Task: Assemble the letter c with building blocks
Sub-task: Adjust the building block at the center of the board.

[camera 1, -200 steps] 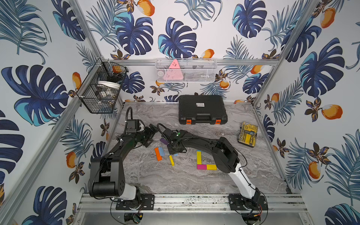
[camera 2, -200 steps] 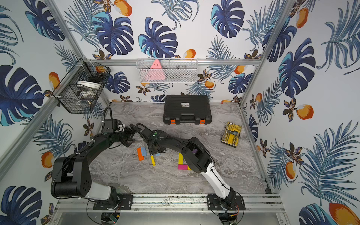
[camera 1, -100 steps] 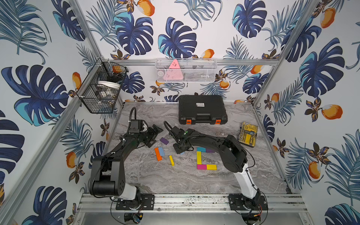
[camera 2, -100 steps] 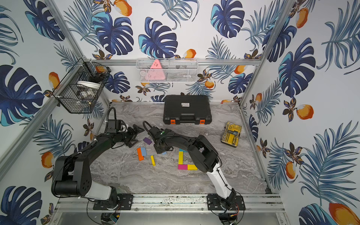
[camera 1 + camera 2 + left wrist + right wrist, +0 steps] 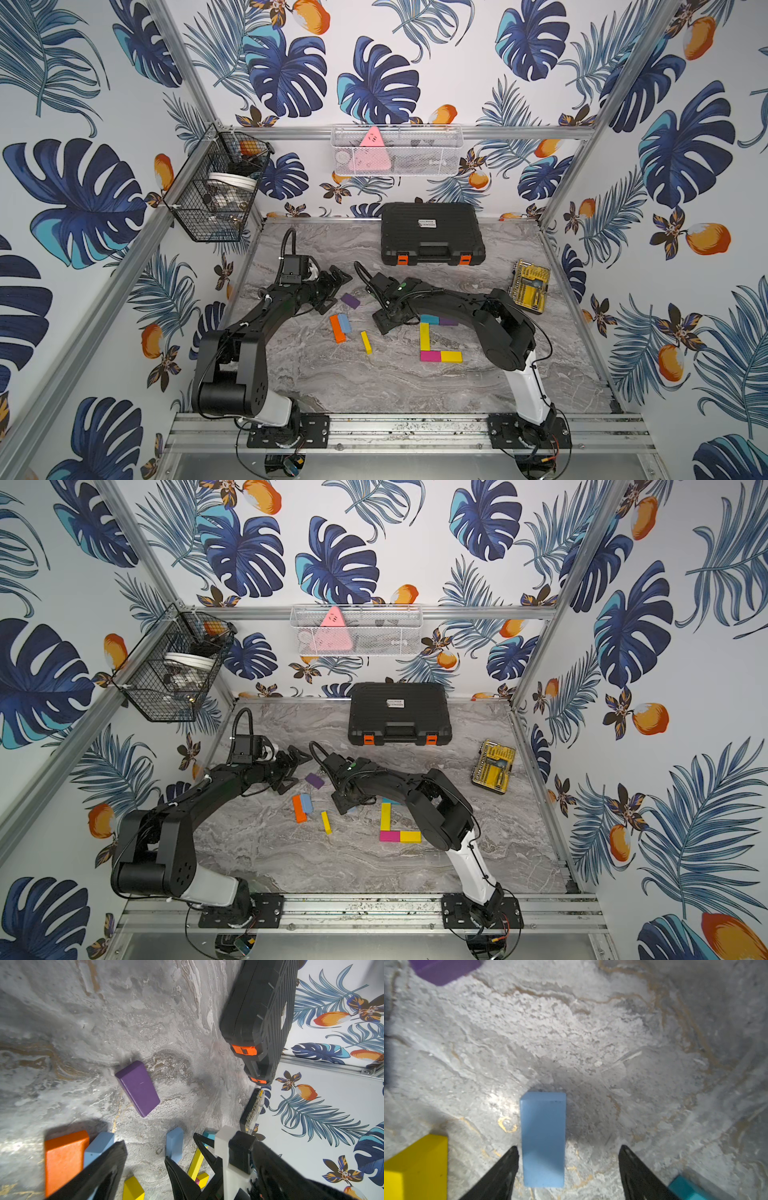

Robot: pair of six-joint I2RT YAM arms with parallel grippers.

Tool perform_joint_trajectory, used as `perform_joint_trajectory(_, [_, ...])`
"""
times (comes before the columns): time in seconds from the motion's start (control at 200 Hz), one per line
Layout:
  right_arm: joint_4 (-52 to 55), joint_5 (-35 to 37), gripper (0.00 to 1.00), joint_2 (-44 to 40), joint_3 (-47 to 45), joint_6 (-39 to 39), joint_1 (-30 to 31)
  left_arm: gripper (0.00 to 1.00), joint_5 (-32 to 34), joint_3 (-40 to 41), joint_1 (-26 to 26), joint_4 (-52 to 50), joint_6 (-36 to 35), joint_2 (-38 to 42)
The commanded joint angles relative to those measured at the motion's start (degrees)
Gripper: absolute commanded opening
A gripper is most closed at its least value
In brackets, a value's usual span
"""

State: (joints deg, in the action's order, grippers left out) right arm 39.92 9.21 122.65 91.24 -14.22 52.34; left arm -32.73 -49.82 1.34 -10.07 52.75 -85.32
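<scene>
In the right wrist view a light blue block (image 5: 543, 1138) lies flat on the marble between the fingers of my right gripper (image 5: 569, 1159), close to one finger; the jaws stand open and apart from it. In both top views that gripper (image 5: 384, 325) (image 5: 343, 806) points down just left of the teal block (image 5: 430, 319). A long yellow block (image 5: 424, 336), a magenta block (image 5: 430, 356) and a short yellow one (image 5: 451, 356) form an L. My left gripper (image 5: 334, 291) (image 5: 189, 1167) is open and empty beside a loose purple block (image 5: 350, 300) (image 5: 138, 1087).
An orange block (image 5: 337, 328), another light blue block (image 5: 344, 323) and a thin yellow block (image 5: 365, 342) lie left of centre. A black tool case (image 5: 432, 235) stands at the back. The yellow-and-black bit case (image 5: 532, 284) is at the right.
My right gripper carried the light blue block a little forward and to the right, then opened; the block now rests on the table. The left gripper has moved a little to the right.
</scene>
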Motion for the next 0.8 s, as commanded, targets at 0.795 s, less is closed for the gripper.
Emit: perform_joint_trajectory(0.795, [-1.55,-10.74,0.72,-9.22,-2.78,-9.94,-0.61,0.99,1.72,-3.4,-1.46,-2.46,-2.02,-2.12])
